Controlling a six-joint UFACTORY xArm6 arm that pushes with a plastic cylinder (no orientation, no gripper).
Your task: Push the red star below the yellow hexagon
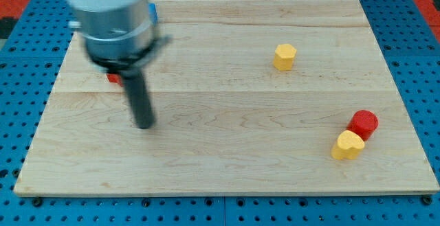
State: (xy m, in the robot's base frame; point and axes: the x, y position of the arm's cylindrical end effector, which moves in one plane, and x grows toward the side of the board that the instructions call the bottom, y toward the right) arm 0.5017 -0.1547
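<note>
A red block (113,78) (mostly hidden behind the rod, shape unclear) sits at the counter's (227,164) left. My tip (144,124) is just below and right of it. The yellow hexagon (284,56) lies far right. There are no fingers.

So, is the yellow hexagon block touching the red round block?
No, the yellow hexagon block stands alone near the view's top, far from the red round block, which touches a yellow heart-shaped block.

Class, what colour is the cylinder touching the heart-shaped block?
Red cylinder, beside the yellow heart; the camera view shows it.
</note>
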